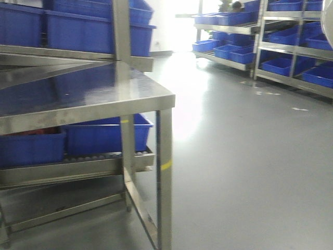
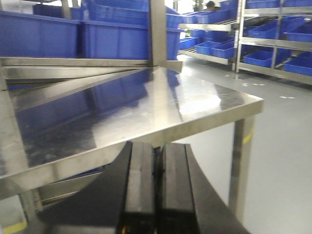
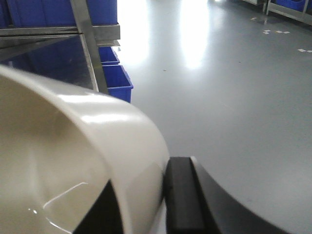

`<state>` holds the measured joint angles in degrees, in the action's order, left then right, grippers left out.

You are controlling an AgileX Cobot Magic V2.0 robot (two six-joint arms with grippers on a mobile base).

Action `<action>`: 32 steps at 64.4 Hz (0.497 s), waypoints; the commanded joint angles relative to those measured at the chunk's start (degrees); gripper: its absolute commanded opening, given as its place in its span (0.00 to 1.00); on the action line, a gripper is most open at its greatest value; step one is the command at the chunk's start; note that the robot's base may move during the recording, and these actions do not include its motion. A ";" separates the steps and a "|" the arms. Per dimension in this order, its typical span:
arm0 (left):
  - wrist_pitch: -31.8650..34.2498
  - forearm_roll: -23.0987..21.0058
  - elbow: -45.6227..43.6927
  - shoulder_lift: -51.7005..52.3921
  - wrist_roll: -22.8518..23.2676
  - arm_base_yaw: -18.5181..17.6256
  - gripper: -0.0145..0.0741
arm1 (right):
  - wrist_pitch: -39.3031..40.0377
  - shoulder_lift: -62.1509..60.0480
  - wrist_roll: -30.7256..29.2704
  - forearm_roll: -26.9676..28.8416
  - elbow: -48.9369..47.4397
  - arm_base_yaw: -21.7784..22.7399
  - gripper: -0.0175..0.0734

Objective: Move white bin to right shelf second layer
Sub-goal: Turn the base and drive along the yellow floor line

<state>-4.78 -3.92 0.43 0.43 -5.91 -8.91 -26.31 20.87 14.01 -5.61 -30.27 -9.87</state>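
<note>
The white bin (image 3: 73, 161) is a glossy cream tub that fills the lower left of the right wrist view. My right gripper (image 3: 146, 175) is shut on its wall, with one black finger (image 3: 183, 195) outside and the other inside. A pale sliver at the top right edge of the front view may be the same bin (image 1: 329, 18). My left gripper (image 2: 157, 146) is shut with nothing in it, just below the front edge of the steel tabletop (image 2: 146, 102). Across the floor stands the right shelf; its second layer (image 1: 296, 50) carries blue crates, and its rollers are too far off to make out.
A steel table (image 1: 88, 99) with a corner leg (image 1: 165, 177) stands close on the left. Blue crates (image 1: 104, 136) sit beneath it on a roller track, and more (image 1: 93, 28) are stacked behind. Another crate rack (image 1: 229, 36) stands at the back. Grey floor (image 1: 244, 156) stretches between.
</note>
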 commanded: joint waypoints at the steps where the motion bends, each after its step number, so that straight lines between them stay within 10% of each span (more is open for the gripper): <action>1: 4.78 -0.31 2.11 0.80 0.20 -0.30 0.26 | 6.37 0.53 -0.34 -0.09 -1.80 0.35 0.26; 32: 4.78 -0.31 2.11 0.80 0.20 -0.30 0.26 | 6.37 0.53 -0.34 -0.09 -1.80 0.35 0.26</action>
<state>-4.78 -3.92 0.43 0.43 -5.91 -8.91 -26.31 20.87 14.01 -5.61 -30.27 -9.87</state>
